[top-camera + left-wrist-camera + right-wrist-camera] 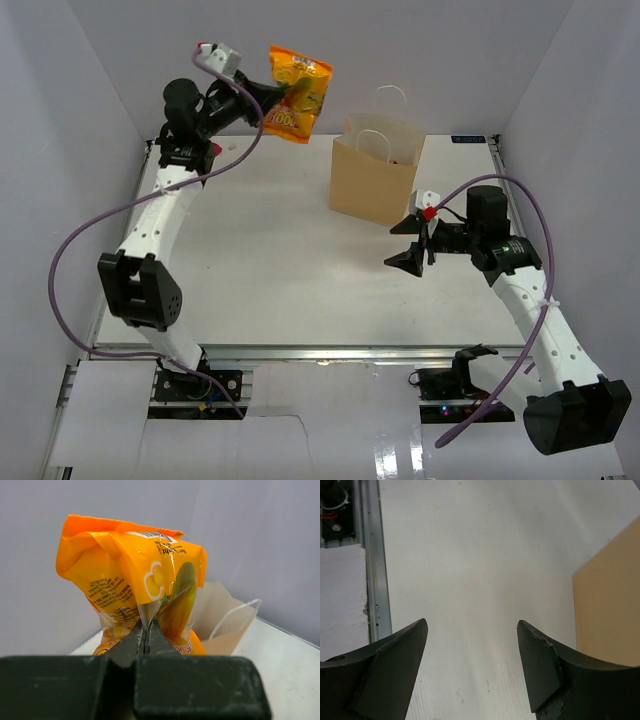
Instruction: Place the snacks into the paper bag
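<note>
The large orange pouch (299, 93) hangs in the air in the upper middle of the top view, tilted, well clear of the white table (270, 260). It is pinched in the left gripper (278, 94). In the left wrist view the two dark jaws are pressed together on the clear crinkled film at the pouch's middle. The orange printed top stands above them and more of the pouch bulges below. The tan paper bag (375, 183) stands upright on the table just to the lower right of the pouch in the top view, right of centre, its mouth open upward. Its two white twisted handles (392, 96) rise from the rim. The pouch is outside the bag and apart from it. From the left wrist the bag's open top and one handle show behind the pouch at the right of the frame. The right gripper (408, 258) hovers well above the table just below and right of the bag's near corner, pointing towards the left of the frame. Its jaws are spread wide with only bare table between them. In the right wrist view the bag's tan wall fills the right edge beside one finger (545, 665), and a metal rail (372, 580) runs down the left side. A purple cable (60, 270) loops out from the left arm at the left of the top view.
</note>
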Controlling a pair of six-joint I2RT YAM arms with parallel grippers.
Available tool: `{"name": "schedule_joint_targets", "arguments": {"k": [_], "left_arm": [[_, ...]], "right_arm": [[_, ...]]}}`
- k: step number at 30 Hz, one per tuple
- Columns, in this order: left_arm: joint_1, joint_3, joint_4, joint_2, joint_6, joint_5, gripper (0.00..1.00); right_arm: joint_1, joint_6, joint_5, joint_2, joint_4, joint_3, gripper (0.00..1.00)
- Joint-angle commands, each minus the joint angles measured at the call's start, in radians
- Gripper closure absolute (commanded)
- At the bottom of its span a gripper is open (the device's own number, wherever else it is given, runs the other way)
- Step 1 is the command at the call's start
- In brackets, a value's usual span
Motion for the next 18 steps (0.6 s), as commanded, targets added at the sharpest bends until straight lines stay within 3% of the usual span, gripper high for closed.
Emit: {"name": "schedule_joint_targets", "arguments": {"k": [1,10,18], "left_arm": [[-0.081,0.224,0.068,0.105,0.120,0.006,1.00],[-0.184,0.662,0.073,0.415,0.091,-0.043,1.00],[-0.256,0.634,0.076,0.418,0.085,-0.026,1.00]], "right_arm": [[-0.070,0.036,0.037,-0.047,0.027,-0.029,0.22],[-0.200,0.087,0.015,-0.128,0.027,-0.121,0.22],[-0.229,0.090,0.011,-0.134,0.034,-0.150,0.22]]}}
